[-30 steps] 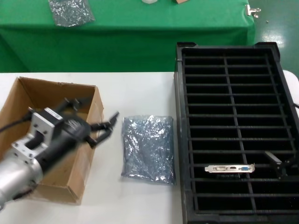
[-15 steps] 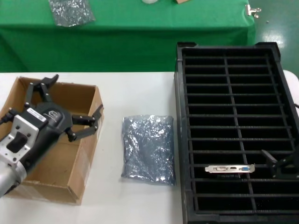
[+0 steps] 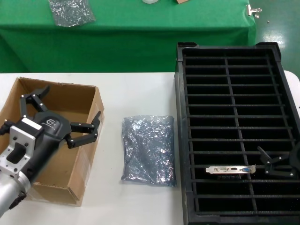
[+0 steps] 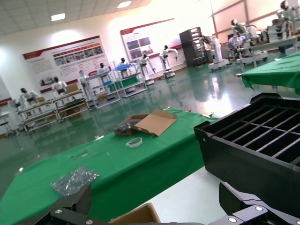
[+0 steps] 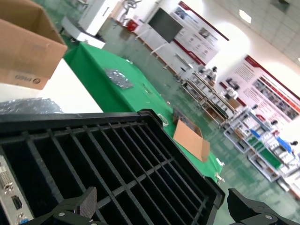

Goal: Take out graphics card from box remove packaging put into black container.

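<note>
The graphics card (image 3: 230,169) stands in a slot of the black container (image 3: 180,140), mostly in its left column near the front end, silver bracket up with the blue port toward the right. The right gripper (image 3: 275,161) hovers just beside the card's right end, over the container's right edge, fingers spread wide and empty. The left gripper (image 3: 58,117) hangs over the brown cardboard box (image 3: 79,173) at the table's front left corner, its fingers splayed wide with nothing between them. The packaging (image 3: 148,150), a crinkled silver anti-static bag, lies flat on the white table (image 3: 136,93) between the box and the container. A smaller glittery bag (image 3: 71,11) rests on the green table (image 3: 140,28) behind.
</note>
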Robot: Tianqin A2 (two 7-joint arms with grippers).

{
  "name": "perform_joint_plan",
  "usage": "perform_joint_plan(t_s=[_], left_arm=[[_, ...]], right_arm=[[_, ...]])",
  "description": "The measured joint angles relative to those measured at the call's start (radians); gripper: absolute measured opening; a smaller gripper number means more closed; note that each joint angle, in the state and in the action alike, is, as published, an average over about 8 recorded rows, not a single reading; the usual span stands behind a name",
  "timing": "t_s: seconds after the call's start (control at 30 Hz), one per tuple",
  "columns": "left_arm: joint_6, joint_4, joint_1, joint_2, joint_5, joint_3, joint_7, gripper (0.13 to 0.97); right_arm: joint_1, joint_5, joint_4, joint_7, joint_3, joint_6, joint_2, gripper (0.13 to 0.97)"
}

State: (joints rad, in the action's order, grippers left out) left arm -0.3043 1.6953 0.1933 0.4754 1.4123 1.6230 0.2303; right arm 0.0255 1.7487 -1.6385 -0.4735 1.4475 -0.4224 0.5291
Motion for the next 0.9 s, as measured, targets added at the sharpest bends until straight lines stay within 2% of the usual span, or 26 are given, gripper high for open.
perform_joint_plan(t_s=[0.3,0.9], left_arm=[[0.051,-0.016,-0.032,-0.029,0.064,-0.004,-0.038,0.966],[0.152,-0.048,-0.097,-0.088,0.194,-0.012,-0.115,0.966]], right_arm=[[-0.004,0.009,0.006,0.079,0.025,0.071,-0.038,0.966],[-0.013,0.026,0.019,0.237,0.076,0.212,-0.115,0.966]])
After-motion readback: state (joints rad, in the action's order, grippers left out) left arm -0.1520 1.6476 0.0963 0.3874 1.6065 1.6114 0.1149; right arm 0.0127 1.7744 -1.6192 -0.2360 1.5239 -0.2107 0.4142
